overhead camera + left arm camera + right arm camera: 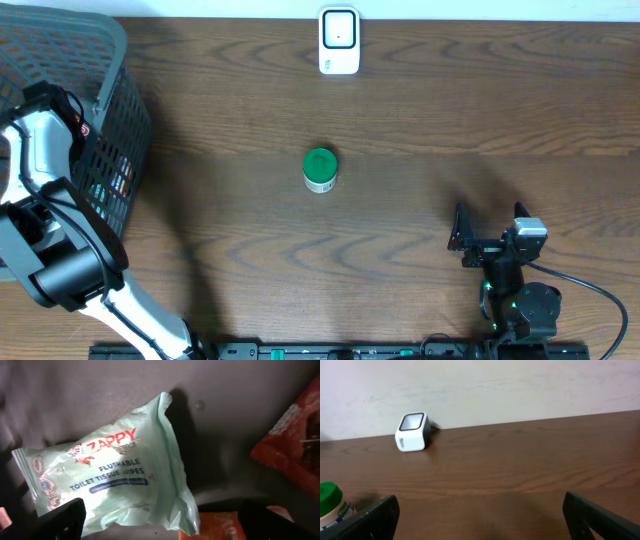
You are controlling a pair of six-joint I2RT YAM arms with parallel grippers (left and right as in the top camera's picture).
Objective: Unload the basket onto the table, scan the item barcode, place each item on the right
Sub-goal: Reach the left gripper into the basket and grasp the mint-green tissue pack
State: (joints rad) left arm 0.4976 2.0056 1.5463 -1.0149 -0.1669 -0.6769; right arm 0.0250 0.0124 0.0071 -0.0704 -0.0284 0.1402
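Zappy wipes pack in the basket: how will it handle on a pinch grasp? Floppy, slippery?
Probably floppy: the Zappy wipes pack is a creased film pouch with crimped end seals, so it may sag from a pinch. The glossy film looks likely to be slippery. It lies flat on the dark surface, so it should slide rather than roll if pushed.

Green-lidded jar (320, 169) upright mid-table, white scanner (339, 41) beyond
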